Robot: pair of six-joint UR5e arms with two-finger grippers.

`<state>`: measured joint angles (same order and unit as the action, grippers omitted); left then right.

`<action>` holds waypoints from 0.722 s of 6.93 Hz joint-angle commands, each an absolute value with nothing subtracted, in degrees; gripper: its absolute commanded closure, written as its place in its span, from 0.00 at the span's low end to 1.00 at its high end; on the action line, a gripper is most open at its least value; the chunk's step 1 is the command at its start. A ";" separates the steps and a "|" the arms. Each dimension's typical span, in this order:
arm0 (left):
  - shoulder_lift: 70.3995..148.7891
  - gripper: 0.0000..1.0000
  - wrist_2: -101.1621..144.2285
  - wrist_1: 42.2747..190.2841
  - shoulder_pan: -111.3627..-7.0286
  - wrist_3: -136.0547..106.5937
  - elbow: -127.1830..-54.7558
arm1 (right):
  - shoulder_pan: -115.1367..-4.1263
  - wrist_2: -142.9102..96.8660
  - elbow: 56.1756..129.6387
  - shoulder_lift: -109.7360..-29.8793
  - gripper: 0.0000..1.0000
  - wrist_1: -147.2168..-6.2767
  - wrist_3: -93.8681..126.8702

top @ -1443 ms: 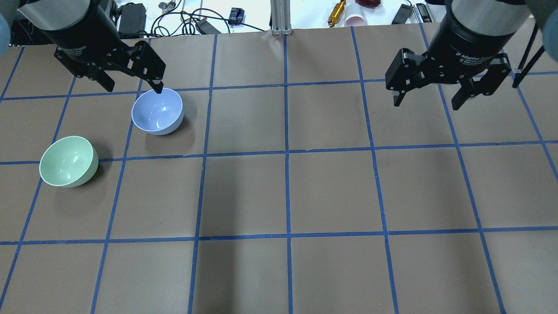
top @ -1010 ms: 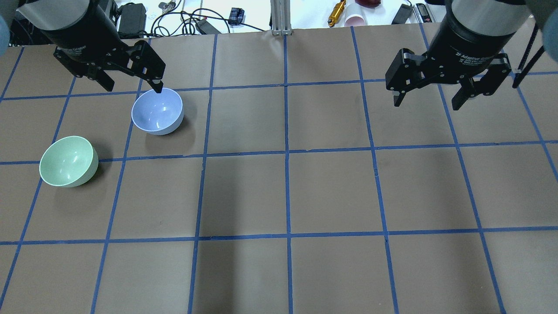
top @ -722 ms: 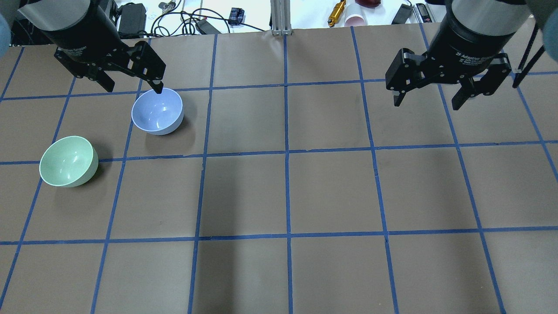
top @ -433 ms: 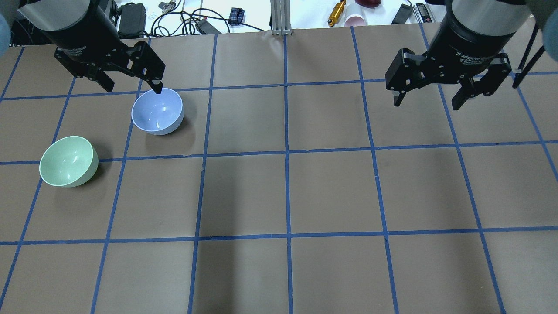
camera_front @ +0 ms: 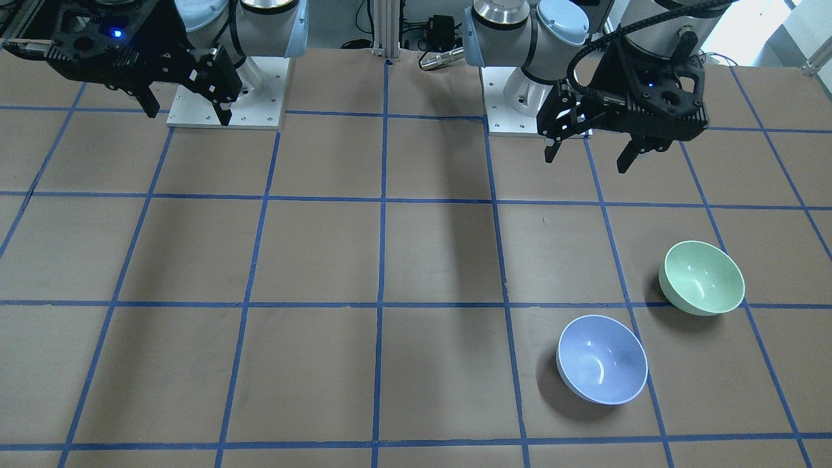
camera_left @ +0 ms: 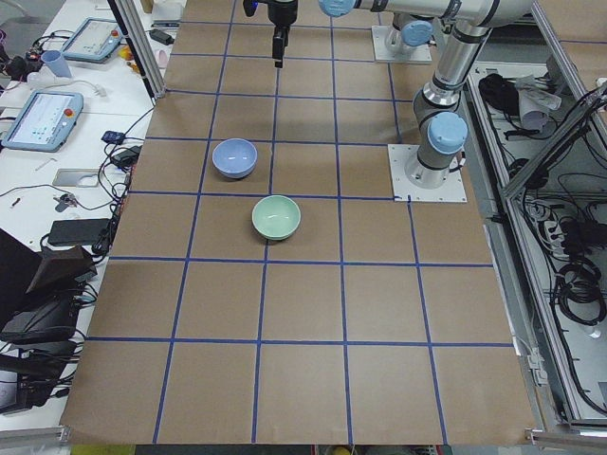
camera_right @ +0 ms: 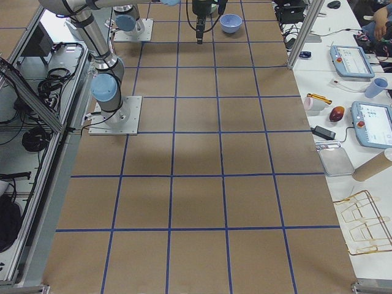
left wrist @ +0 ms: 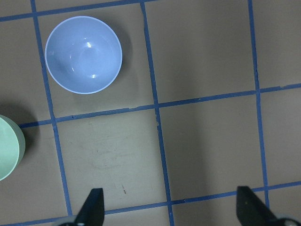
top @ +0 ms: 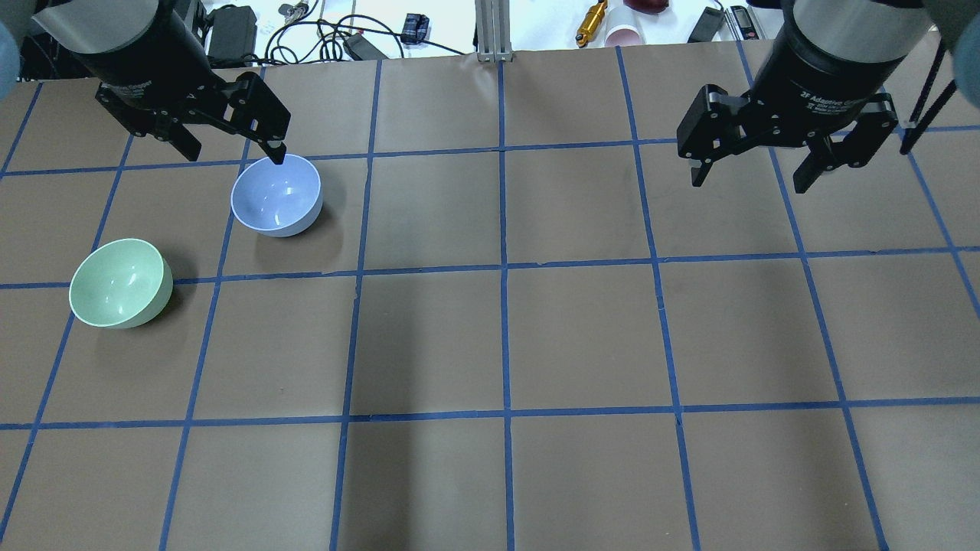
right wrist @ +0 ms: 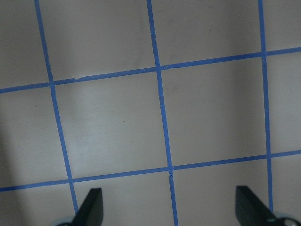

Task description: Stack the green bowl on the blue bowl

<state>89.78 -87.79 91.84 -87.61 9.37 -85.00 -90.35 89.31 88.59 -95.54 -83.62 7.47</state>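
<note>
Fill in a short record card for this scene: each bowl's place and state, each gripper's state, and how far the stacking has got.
green bowl: upright, empty, on the table, robot's left side
blue bowl: upright, empty, apart from the green bowl, farther from the robot's base
left gripper: open, empty, raised on the bowls' side
right gripper: open, empty, far from both bowls
stacking: not yet done
</note>
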 commanded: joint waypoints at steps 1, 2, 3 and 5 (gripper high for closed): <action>90.09 0.00 -87.80 91.84 -87.54 9.32 -85.08 | -90.35 89.30 88.59 -95.54 0.00 -83.67 7.47; 90.00 0.00 -87.80 91.76 -87.02 9.93 -84.99 | -90.35 89.30 88.59 -95.54 0.00 -83.58 7.47; 90.35 0.00 -87.63 91.84 -82.66 14.63 -85.16 | -90.35 89.38 88.59 -95.54 0.00 -83.58 7.47; 91.58 0.00 -87.10 91.58 -73.78 20.80 -88.22 | -90.35 89.30 88.59 -95.54 0.00 -83.58 7.47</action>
<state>90.89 -87.26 91.74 -78.70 16.94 -86.43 -90.35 89.36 88.59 -95.54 -83.59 7.47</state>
